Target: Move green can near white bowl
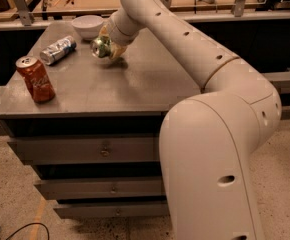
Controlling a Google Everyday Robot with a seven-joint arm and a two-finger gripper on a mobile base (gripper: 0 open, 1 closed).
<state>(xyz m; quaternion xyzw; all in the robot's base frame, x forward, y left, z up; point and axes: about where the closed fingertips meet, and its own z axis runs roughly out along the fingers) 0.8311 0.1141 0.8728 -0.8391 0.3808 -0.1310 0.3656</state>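
At the far left front of the flat grey surface (150, 84) stands a red cola can (35, 79), upright, its silver top facing up, close to the left edge. Behind it and a little to the right lies a silver-and-blue drink can (58, 49) on its side, its length running diagonally toward the back. The 2 cans are apart.

Further right, at the back edge of the surface, sits the small round plain white bowl (87, 26) on its narrow foot. Only a sliver of its inside shows over the rim, plain white, and I cannot tell what it holds.

Just right of and in front of the bowl is the green can (101, 47), a drink can with a mottled green-and-white label. It is tipped onto its side with 1 silver end turned toward the camera and to the left. It hangs just above the surface, with a dark shadow below it, near the bowl but not touching it. The robot's hand (110, 46) is closed around this can from the right and above, its pale fingers wrapping the can's body.

From the hand the thick cream-coloured arm (200, 64) runs right and forward, bending down to a broad segment in the foreground.

Under the surface, 3 shut grey drawers (85, 150) are stacked.
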